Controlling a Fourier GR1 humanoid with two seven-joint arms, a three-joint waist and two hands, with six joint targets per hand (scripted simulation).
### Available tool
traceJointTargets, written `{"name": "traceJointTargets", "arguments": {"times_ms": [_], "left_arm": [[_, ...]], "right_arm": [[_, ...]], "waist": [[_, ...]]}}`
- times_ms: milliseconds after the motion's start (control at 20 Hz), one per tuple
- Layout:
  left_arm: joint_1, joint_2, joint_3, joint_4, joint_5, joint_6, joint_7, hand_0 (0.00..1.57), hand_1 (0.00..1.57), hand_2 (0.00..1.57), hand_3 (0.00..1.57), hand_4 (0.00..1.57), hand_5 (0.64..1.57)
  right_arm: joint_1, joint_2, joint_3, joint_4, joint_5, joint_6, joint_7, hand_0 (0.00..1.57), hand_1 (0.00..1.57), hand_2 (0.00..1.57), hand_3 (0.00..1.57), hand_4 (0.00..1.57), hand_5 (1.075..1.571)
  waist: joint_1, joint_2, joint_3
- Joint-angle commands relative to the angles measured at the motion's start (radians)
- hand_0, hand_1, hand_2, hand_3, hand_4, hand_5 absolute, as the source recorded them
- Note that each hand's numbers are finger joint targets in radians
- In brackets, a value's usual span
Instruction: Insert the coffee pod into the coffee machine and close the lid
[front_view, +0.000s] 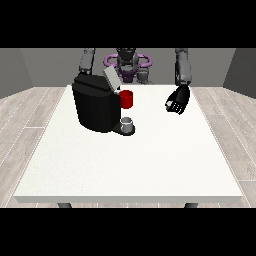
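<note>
The black coffee machine (95, 107) stands on the left half of the white table (150, 160), with its grey lid (110, 77) tilted up. A red thing at the machine (127, 99) sits at its front, just under the raised lid. Below that, a small grey thing (128, 123) rests on the machine's dark base. The hand at the view's right (178, 100) hangs above the table's far right part with its fingers around the coffee pod, well apart from the machine. The arm at the view's left (87, 61) drops behind the machine and its hand is hidden.
The robot's torso (128, 62) is behind the table's far edge. White tabletop stretches from the machine to the near edge and to the right edge. Wood floor surrounds the table.
</note>
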Motion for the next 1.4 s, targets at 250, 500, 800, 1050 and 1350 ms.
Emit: {"name": "traceJointTargets", "arguments": {"times_ms": [250,500,800,1050,1350], "left_arm": [[-0.053,0.004,0.003,0.07,-0.06,-0.014,-0.09,1.12,1.12,1.2,1.09,0.39,1.571],[-0.071,-0.098,0.042,0.031,0.02,-0.057,-0.089,1.42,1.42,1.4,1.33,0.49,1.571],[-0.115,-0.122,0.028,-0.004,0.011,-0.17,-0.048,1.41,1.41,1.4,1.31,0.51,1.571],[-0.196,-0.141,0.022,-0.039,0.027,-0.3,0.012,1.42,1.42,1.4,1.33,0.53,1.571],[-0.279,-0.179,0.055,-0.036,0.031,-0.337,0.145,1.4,1.4,1.4,1.34,0.6,1.571]], "right_arm": [[-0.016,0.021,0.002,0.06,0.073,-0.093,0.036,0.0,0.0,0.0,0.0,0.0,1.571],[0.012,-0.007,-0.034,0.125,0.056,-0.081,0.005,0.0,0.0,0.0,0.0,0.0,1.571],[-0.017,-0.031,-0.064,0.205,0.05,-0.074,-0.053,0.0,0.0,0.0,0.0,0.0,1.571],[-0.007,-0.038,-0.065,0.199,0.037,-0.051,-0.011,0.0,0.0,0.0,0.0,0.0,1.571],[-0.02,-0.043,-0.053,0.137,-0.003,0.019,0.027,0.0,0.0,0.0,0.0,0.0,1.571]], "waist": [[0.044,-0.042,-0.0009],[0.068,-0.084,-0.0005],[0.088,-0.123,-0.0004],[0.073,-0.195,-0.0002],[0.01,-0.209,-0.0004]]}}
